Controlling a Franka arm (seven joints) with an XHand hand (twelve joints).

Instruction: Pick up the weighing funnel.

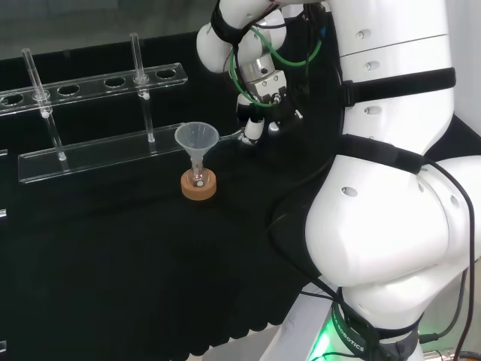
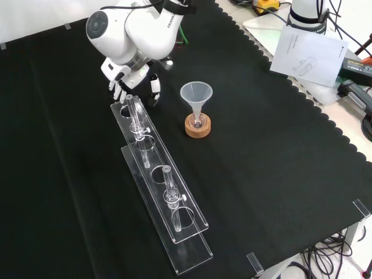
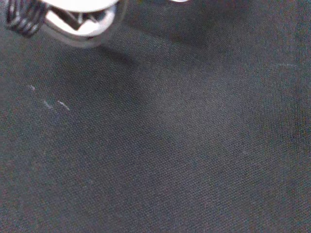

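My hand [image 1: 259, 120] is low over the black cloth, to the right of the big funnel in the head view. A thin clear piece, which seems to be the weighing funnel [image 1: 231, 138], pokes out from under the hand toward the funnel, close to the cloth. In the front view the hand [image 2: 132, 86] is just behind the far end of the clear rack, under the arm's white link. Whether it grips the clear piece is hidden. The wrist view looks at cloth from very close, with a blurred white part of the hand [image 3: 77, 19] at one corner.
The big funnel [image 1: 197, 139] stands in a small flask on a cork ring [image 1: 199, 186]. A long clear rack [image 2: 160, 186] holds two upright tubes [image 2: 136, 116] close to the hand. Papers and cables [image 2: 308, 49] lie beyond the cloth's scalloped edge.
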